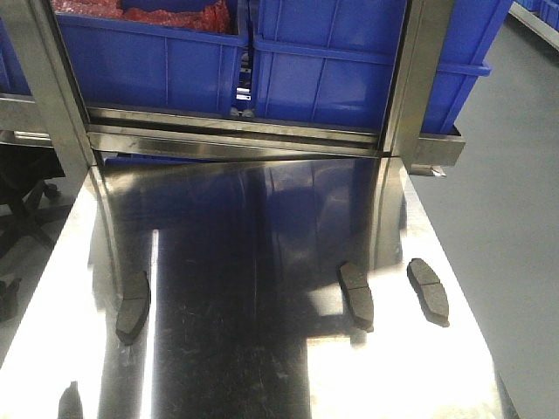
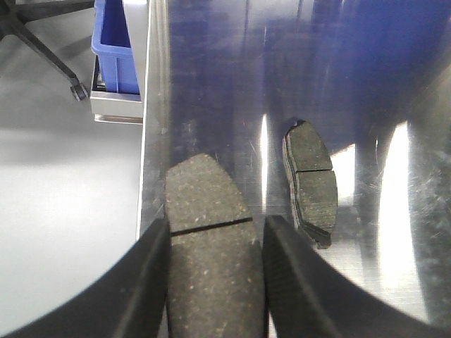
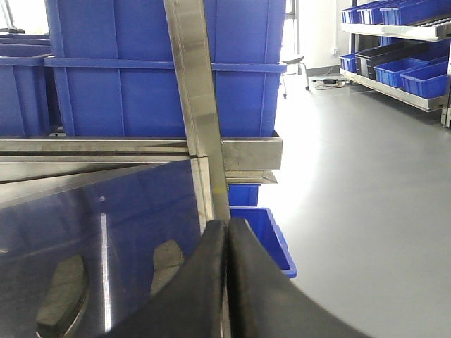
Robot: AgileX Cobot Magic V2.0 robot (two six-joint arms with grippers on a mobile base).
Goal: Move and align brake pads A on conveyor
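Observation:
None of the views show the conveyor. All the brake pads A but one, held up in my left gripper, lie on a shiny steel tabletop (image 1: 262, 244). In the left wrist view my left gripper (image 2: 215, 227) is shut on one dark grey pad (image 2: 211, 239) near the table's left edge, both fingers pressed against its long sides. A second pad (image 2: 311, 182) lies just right of it and a little farther off. That pad (image 1: 133, 307) sits at the table's left in the front view, with a pad tip (image 1: 70, 401) below it. Two more pads (image 1: 356, 295) (image 1: 428, 291) lie on the right. My right gripper (image 3: 225, 225) is shut and empty beside them.
Blue bins (image 1: 332, 61) fill a steel rack (image 1: 236, 131) across the back of the table. Rack posts (image 1: 410, 78) rise at both far corners. A small blue bin (image 3: 264, 236) stands on the floor past the right edge. An office chair (image 2: 42, 35) stands left.

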